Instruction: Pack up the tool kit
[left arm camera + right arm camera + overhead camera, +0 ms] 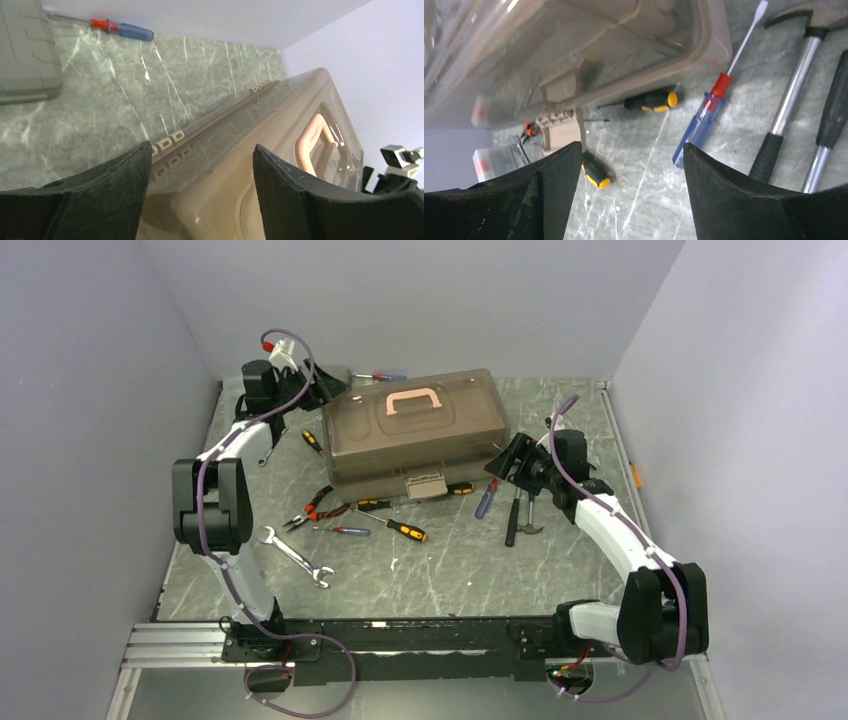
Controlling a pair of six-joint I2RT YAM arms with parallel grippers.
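Two end effectors flank the large taupe plastic toolbox with a smoky translucent lid (415,440). It sits closed in the middle of the green marbled worktop (450,570), with its pink handle (415,400) on top.

The left end effector (202,165) has its jaws spread around the box's far left corner; whether they touch it I cannot tell. The right end effector (633,165) is also spread, holding nothing, over loose tools by the box's right end.

Loose tools lie outside the box: a blue-handled screwdriver with a red collar (704,120), a yellow-and-black screwdriver (651,101), two steel-shafted hammers (791,95) and red-handled pliers (318,508).

The likeliest slip is a jaw sliding off the smooth plastic corner. That could shove the box onto the screwdrivers against its front edge. Round handles could also roll away from a closing grip.

No brand, label or writing is legible.
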